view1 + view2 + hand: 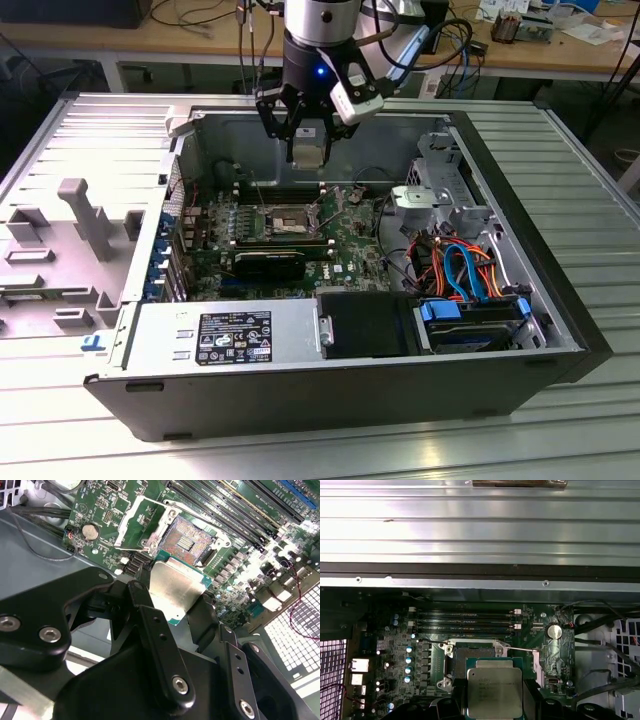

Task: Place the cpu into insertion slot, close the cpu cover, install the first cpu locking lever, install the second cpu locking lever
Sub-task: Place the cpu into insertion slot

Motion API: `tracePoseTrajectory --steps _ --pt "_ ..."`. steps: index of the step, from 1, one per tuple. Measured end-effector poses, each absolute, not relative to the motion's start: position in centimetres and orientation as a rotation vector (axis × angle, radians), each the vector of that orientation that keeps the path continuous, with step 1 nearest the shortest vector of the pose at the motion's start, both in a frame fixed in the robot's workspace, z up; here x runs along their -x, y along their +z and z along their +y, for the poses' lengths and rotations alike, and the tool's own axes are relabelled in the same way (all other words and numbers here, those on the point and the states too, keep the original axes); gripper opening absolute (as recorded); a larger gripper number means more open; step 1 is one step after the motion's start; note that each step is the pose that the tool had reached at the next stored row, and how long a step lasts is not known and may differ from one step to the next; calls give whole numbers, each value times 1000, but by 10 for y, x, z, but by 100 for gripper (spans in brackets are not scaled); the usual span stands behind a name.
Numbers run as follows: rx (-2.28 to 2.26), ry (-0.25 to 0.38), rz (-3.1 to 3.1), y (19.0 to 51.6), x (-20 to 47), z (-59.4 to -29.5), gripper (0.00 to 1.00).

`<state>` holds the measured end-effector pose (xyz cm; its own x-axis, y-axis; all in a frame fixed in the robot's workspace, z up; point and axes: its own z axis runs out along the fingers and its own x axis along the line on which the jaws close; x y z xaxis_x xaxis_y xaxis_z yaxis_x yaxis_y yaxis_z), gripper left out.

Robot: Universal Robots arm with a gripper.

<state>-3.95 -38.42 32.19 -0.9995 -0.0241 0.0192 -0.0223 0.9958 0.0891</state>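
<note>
Cpu [175, 587] is held off the board, clamped between the two black fingers [140, 600] of the tool [172, 602]. Just beyond it lies the insertion slot [187, 542], bare and dark at its centre, with the chip hanging above it and apart from it. The cpu cover [126, 524] is swung open beside the slot. In the exterior view the open computer case [350, 390] rests on the ribbed metal table [600, 200].
</note>
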Motion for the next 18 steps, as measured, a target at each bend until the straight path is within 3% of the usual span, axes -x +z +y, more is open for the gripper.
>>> tracePoseTrajectory --steps 18 --pt "-36 -139 -3118 318 40 -385 54"
